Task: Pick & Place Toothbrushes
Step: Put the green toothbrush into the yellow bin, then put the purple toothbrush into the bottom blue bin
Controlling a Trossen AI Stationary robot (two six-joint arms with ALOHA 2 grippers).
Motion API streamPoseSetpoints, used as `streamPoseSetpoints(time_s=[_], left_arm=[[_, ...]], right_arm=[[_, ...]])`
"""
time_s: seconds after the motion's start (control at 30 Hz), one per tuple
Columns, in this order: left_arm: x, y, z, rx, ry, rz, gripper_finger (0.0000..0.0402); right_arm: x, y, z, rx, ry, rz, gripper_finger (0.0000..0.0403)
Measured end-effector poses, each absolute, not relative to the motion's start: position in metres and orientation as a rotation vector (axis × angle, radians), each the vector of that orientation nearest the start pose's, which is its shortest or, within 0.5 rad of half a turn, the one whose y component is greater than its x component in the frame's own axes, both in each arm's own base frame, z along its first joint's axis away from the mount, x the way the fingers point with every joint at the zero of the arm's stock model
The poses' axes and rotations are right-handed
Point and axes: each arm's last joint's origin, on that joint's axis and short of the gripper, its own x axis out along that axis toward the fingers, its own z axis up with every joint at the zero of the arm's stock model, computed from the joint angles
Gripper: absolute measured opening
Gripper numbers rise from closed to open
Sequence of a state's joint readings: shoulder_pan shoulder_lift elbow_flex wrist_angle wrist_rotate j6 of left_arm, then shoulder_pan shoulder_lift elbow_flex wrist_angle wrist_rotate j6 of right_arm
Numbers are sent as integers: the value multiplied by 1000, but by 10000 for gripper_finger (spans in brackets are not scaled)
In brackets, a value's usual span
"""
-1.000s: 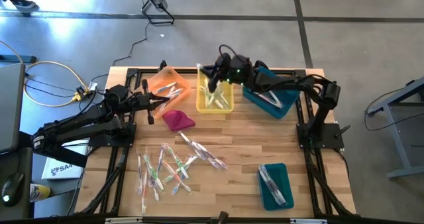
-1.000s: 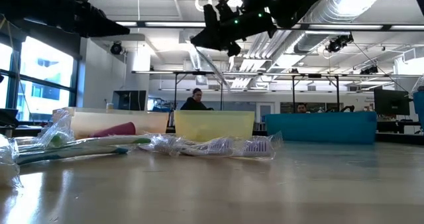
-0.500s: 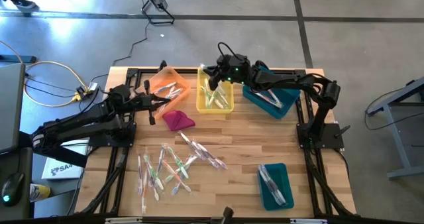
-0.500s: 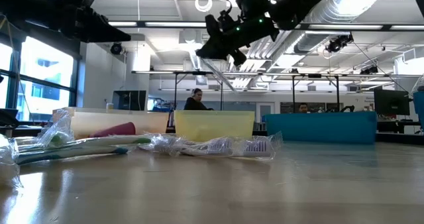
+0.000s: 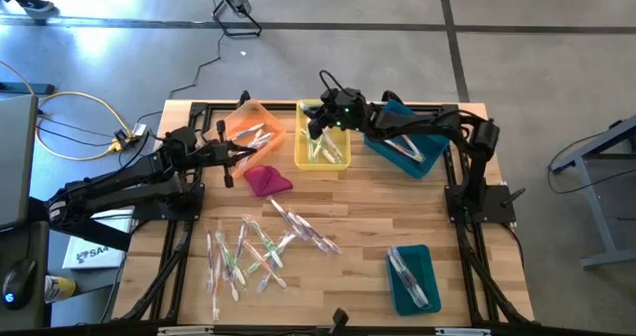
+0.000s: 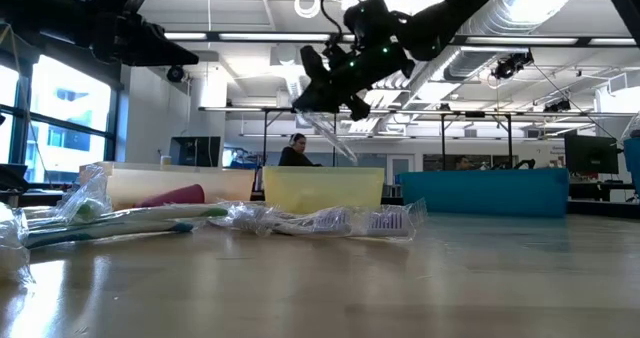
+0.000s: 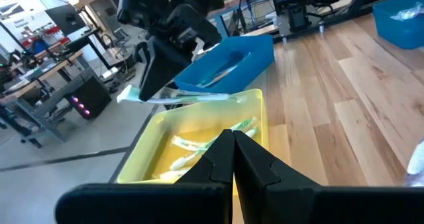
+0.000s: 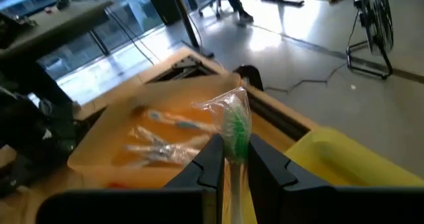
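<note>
the right gripper is clamped on a wrapped green toothbrush, hanging over the yellow bin, which lies directly beneath it. the brush's long axis slants down toward the bin, so a release should drop it among the brushes already there. the left gripper, fingers closed on nothing, waits beside the orange bin. loose toothbrushes remain on the bench.
</note>
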State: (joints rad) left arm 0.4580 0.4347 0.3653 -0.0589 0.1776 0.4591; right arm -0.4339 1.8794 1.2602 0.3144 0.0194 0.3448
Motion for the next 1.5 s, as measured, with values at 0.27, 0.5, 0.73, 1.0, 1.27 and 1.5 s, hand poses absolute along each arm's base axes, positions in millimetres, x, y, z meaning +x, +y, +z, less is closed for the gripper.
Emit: streamPoseSetpoints(time_s=[0.27, 0.5, 0.73, 1.0, 1.27, 1.5], left_arm=[[114, 50, 245, 416, 183, 247, 0], [114, 50, 245, 415, 183, 246, 0], [114, 50, 245, 416, 183, 246, 0], [114, 50, 245, 416, 183, 246, 0], [114, 50, 245, 415, 183, 246, 0], [114, 50, 245, 414, 187, 245, 0]], right_arm=[[392, -181, 214, 445, 262, -510, 35], [393, -182, 209, 455, 274, -520, 35], [392, -182, 206, 485, 301, -532, 35], [390, -182, 203, 492, 324, -565, 35], [389, -183, 203, 477, 321, -631, 91], [389, -184, 203, 449, 323, -641, 142]])
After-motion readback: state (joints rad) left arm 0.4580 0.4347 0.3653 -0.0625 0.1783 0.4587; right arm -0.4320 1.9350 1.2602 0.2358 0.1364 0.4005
